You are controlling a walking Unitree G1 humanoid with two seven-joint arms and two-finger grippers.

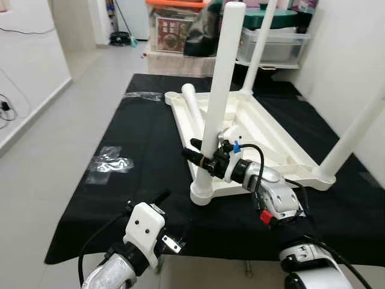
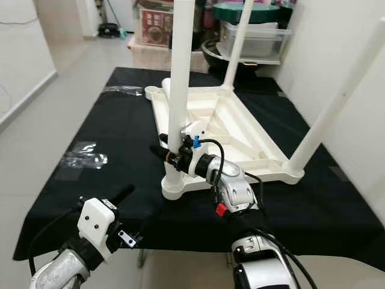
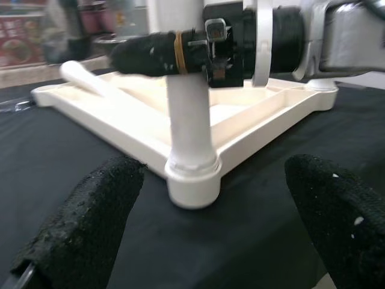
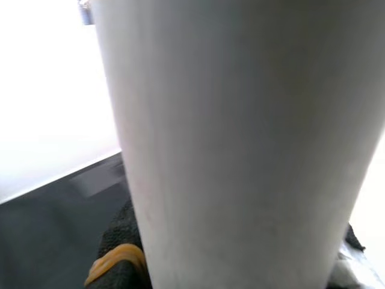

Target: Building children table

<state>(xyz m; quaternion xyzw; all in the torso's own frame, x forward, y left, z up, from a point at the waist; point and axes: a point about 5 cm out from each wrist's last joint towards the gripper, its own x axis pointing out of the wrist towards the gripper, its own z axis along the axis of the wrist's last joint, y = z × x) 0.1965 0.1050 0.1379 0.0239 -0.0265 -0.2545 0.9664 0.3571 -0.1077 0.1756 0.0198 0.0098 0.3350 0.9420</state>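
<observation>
While the right gripper (image 1: 201, 158) clamps the upright table leg (image 1: 219, 90) mid-frame, left gripper (image 3: 210, 232) hangs released, lower left.

A table covered with a black cloth (image 1: 150, 132) carries an upturned white children's table top (image 1: 258, 135) and two pieces of clear plastic wrap (image 1: 111, 161), well apart.

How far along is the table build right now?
Done: three legs stand upright in corner sockets of the upturned white tabletop. In hand: the right gripper is closed around the near leg just above its socket; the left gripper hangs open nearby. Left: the fourth leg lies loose in the tabletop, its corner socket empty.
</observation>
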